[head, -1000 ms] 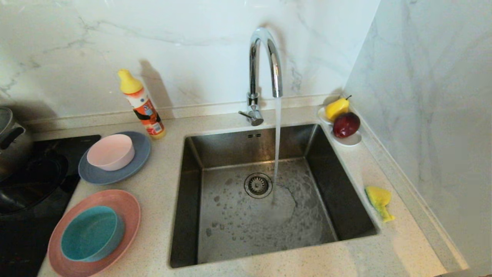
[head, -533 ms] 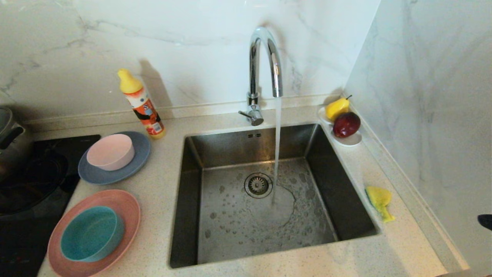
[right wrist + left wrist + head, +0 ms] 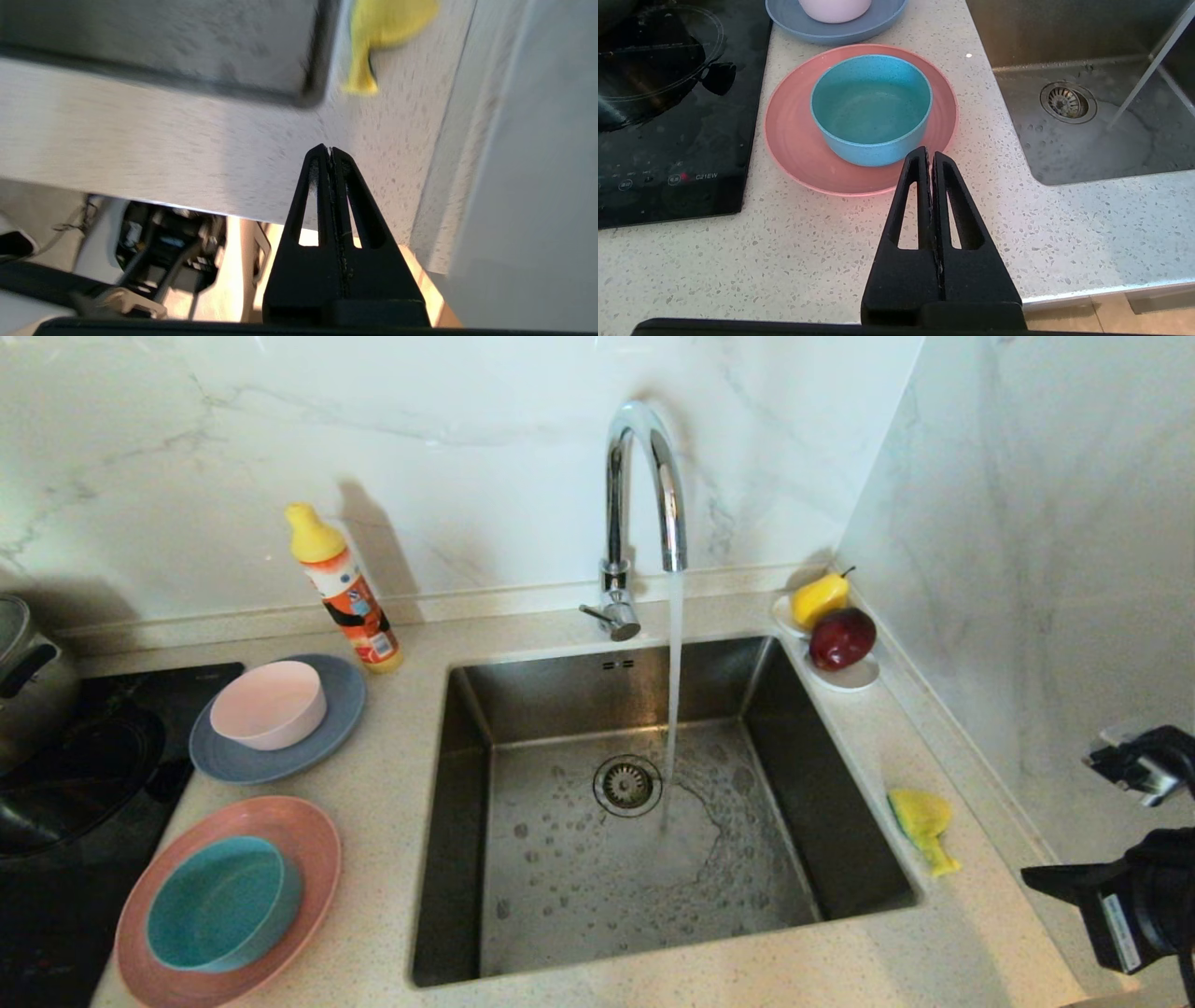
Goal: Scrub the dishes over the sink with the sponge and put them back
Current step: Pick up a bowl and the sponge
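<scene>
Right gripper (image 3: 331, 149): closed, empty, at near right counter edge.
Sponge (image 3: 922, 823): bent, long axis running near-to-far beside sink (image 3: 467, 821).
Left gripper (image 3: 928, 154): closed, empty.

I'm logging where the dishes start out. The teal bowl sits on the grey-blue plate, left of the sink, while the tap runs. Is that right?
Not quite. The teal bowl sits on the pink plate, as the head view and the left wrist view show; the grey-blue plate carries the pale pink bowl. The rest holds: both stacks are left of the sink, and the tap is running.
</scene>
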Motion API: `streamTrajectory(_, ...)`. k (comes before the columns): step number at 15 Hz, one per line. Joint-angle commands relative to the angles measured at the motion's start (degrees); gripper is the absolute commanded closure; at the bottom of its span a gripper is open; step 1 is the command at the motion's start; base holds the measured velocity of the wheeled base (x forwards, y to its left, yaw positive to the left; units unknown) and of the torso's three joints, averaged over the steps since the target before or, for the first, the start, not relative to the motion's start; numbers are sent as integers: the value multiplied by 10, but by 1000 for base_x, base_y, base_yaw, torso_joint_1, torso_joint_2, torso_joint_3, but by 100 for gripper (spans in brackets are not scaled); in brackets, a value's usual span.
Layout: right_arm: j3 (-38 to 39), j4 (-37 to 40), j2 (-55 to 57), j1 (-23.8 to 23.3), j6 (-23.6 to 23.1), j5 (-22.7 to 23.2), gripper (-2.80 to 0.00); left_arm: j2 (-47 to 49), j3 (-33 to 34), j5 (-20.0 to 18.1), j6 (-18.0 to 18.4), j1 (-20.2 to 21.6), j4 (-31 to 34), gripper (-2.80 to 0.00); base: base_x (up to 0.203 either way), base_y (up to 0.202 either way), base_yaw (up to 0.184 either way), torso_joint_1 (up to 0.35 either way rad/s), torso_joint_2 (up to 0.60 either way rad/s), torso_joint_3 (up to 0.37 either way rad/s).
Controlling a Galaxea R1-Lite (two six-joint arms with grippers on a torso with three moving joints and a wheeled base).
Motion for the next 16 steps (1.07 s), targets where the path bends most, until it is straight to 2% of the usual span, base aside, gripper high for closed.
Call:
streamTrajectory(1, 39, -52, 69, 1, 5, -17, 0, 2, 7, 0, 0, 0, 0, 0, 0, 0, 0, 0, 0, 0)
streamTrajectory(3, 53, -68, 98, 1, 35, -25, 0, 2, 7, 0, 0, 0, 0, 0, 0, 0, 0, 0, 0, 0)
streamTrajectory(6, 64, -72, 119, 1, 43, -25, 0, 2, 7, 0, 0, 0, 0, 0, 0, 0, 0, 0, 0, 0)
streamTrajectory(9, 66, -109, 124, 1, 54, -27, 0, 2, 7, 0, 0, 0, 0, 0, 0, 0, 0, 0, 0, 0)
streamTrajectory(10, 63, -109, 126, 1, 55, -27, -280, 2, 7, 0, 0, 0, 0, 0, 0, 0, 0, 0, 0, 0)
streamTrajectory(16, 68, -110, 168, 1, 70, -24, -280, 2, 7, 0, 0, 0, 0, 0, 0, 0, 0, 0, 0, 0)
